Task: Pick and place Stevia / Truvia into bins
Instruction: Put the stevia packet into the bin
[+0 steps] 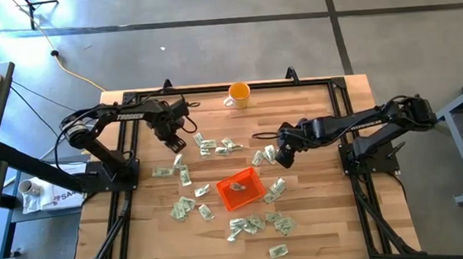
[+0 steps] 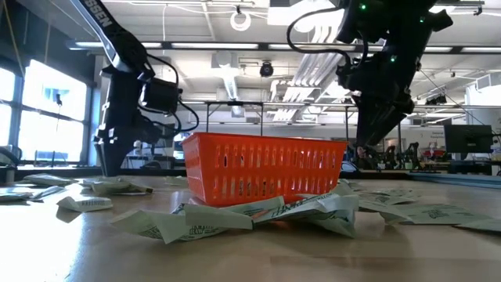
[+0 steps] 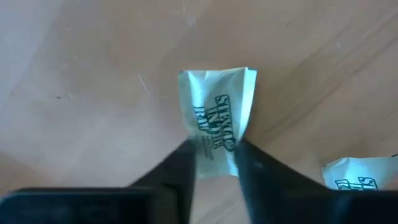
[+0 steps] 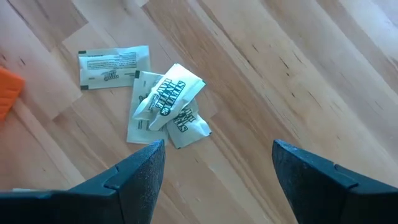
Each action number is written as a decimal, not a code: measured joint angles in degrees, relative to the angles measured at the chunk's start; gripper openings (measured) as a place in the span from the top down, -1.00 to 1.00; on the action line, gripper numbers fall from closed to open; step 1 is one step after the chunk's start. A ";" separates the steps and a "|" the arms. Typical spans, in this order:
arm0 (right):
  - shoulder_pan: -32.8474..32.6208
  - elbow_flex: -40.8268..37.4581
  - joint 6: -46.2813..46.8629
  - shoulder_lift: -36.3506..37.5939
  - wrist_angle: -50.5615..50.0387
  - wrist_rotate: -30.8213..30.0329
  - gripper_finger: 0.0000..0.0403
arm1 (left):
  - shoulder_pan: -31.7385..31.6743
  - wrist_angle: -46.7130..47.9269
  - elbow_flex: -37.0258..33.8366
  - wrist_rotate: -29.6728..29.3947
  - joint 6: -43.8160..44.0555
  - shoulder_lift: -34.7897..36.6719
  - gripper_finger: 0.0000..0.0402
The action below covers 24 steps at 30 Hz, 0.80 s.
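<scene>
Closing on a pale green-and-white paper sachet [image 3: 216, 124] lengthwise, the left gripper [image 3: 214, 163] has the shallow orange-red plastic tray [image 1: 239, 189] at its four o'clock, while the right gripper [image 4: 217, 163] gapes empty.

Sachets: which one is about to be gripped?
The sachet between the left gripper's fingers, left of the tray; the others lie loose on the table, and the right gripper is open, empty.

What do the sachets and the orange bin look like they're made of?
Sachets: thin matte paper, by the look; the one at the left gripper's fingertips is creased and carries printed lettering. Orange bin: probably moulded plastic, slightly glossy, with slotted walls you can see through in the low view.
</scene>
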<state>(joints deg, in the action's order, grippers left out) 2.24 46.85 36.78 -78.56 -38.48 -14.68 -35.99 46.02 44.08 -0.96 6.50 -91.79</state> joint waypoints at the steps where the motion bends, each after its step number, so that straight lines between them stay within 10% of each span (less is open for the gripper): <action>1: -0.02 0.00 0.97 0.00 0.00 0.68 -0.42 | -0.01 -0.08 0.07 0.15 0.55 -0.03 0.49; 5: -3.03 0.00 5.45 0.52 0.07 2.87 -0.42 | 0.00 0.95 2.28 2.03 3.29 -0.33 0.88; 24: -22.99 0.02 38.68 1.81 -5.46 -6.82 -0.42 | 25.52 -13.56 24.65 16.30 -10.91 0.00 0.89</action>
<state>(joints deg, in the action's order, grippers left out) -20.75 46.87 75.46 -76.75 -43.94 -21.50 -10.47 32.46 68.72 15.33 -4.41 -91.79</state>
